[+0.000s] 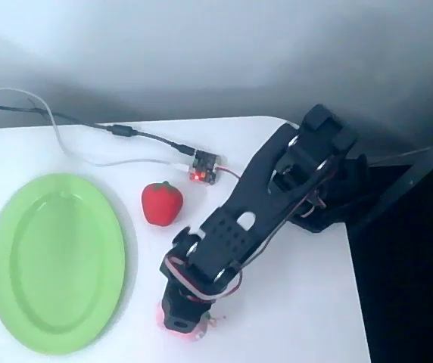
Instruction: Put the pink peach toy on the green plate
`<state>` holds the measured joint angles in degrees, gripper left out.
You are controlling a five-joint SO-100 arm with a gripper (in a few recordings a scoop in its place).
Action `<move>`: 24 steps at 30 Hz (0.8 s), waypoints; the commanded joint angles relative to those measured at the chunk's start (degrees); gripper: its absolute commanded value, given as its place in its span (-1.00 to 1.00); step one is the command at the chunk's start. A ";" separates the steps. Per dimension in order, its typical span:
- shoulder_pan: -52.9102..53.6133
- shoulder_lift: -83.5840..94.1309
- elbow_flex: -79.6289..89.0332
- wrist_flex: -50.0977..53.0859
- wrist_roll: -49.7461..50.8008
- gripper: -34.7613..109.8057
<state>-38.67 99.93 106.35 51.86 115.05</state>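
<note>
White table [292, 318]: arm reaches down over a pink peach [177, 324], green plate [56, 261] left, strawberry [161, 203] between.
Peach looks soft, light; pinch its sides. Gripper [180, 316] hidden by the wrist, opening unclear.

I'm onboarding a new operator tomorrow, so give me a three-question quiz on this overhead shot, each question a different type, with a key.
1. True or false: the green plate already holds a toy.
2. Multiple choice: the red strawberry toy lies (A) on the plate, (B) on the table between the plate and the arm, (C) under the gripper.
3. Short answer: what pink thing shows under the gripper, and can you tell whether it is gripped?

Key:
1. False; the plate is bare.
2. B.
3. A bit of the pink peach toy, near the table's front edge. The arm hides the jaws, so a grasp cannot be confirmed.
</note>
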 commanded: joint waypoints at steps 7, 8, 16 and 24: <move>18.63 0.09 -23.91 12.74 -26.10 -0.52; 20.13 -1.67 -24.70 12.57 -27.51 -0.52; 23.12 -25.31 -35.42 0.00 -28.74 -0.52; 23.99 -41.22 -49.83 -2.20 -31.64 -0.52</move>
<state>-14.68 58.71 59.24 49.48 82.97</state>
